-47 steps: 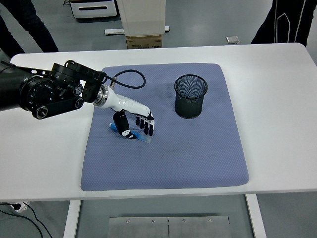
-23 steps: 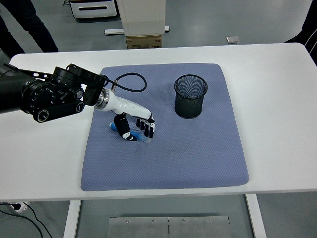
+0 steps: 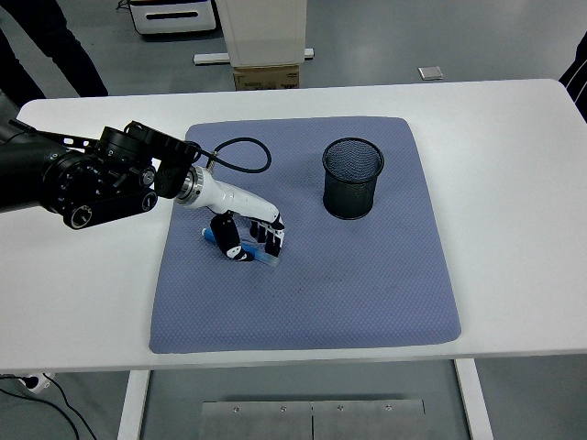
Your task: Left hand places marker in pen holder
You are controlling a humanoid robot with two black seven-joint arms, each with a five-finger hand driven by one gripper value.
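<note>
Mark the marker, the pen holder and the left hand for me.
marker (image 3: 210, 235): head view, blue end showing beside the thumb.
pen holder (image 3: 352, 191): head view, mesh wall.
left hand (image 3: 248, 236): head view, middle of hand.

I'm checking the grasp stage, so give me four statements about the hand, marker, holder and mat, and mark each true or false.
1. The left hand is curled around the marker on the mat. True.
2. The marker is inside the holder. False: it lies on the mat, left of the holder.
3. The holder stands upright on the mat. True.
4. The right hand is over the holder. False: no right hand is in view.
</note>
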